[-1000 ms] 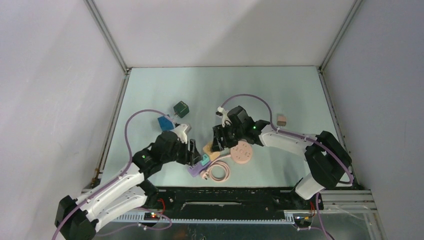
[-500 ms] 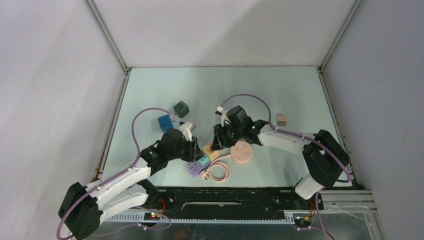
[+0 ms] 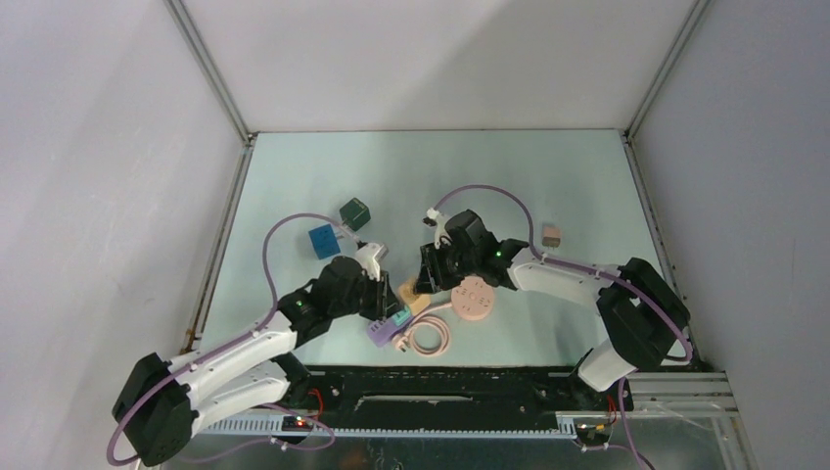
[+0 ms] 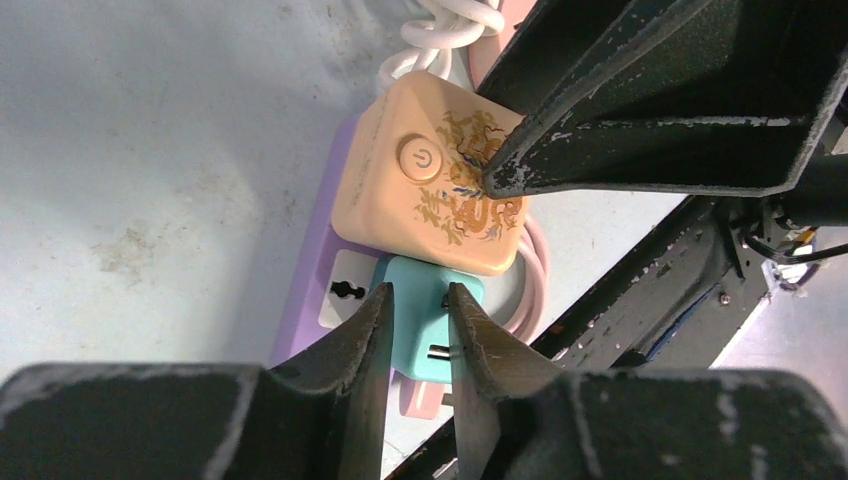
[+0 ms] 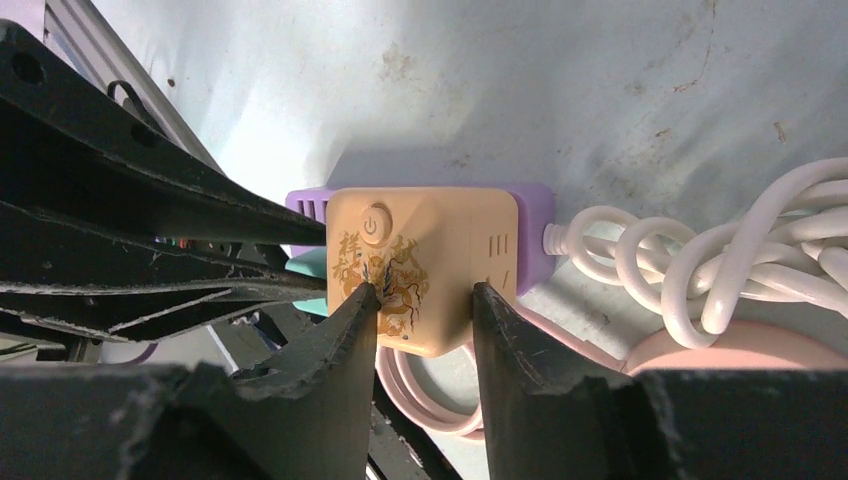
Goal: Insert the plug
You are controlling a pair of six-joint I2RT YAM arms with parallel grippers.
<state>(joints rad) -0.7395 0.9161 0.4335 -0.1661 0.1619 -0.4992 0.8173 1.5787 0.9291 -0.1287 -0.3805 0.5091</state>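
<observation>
A purple power strip [image 3: 378, 334] with a beige, button-marked top block [image 3: 412, 296] lies near the table's front edge. In the left wrist view one free socket [image 4: 345, 292] shows on its purple face [image 4: 320, 255]. My left gripper [image 4: 418, 300] is partly open just over a teal plug [image 4: 430, 325], which sits against the strip beside that socket; a metal pin [image 4: 437, 352] shows on the plug. My right gripper [image 5: 420, 290] has its jaws partly apart, with the fingertips [image 5: 362, 292] resting on the beige block [image 5: 425, 250]. The plug also shows in the top view [image 3: 398, 317].
A pink disc [image 3: 475, 297] and a coiled pink cable [image 3: 428, 338] lie right of the strip. Its white cord [image 5: 680, 260] is bundled beside it. A blue block [image 3: 320, 240], a dark green block [image 3: 354, 213] and a small tan adapter [image 3: 551, 234] sit farther back.
My left arm has moved only a little, staying by the teal plug. The right arm has hardly moved.
</observation>
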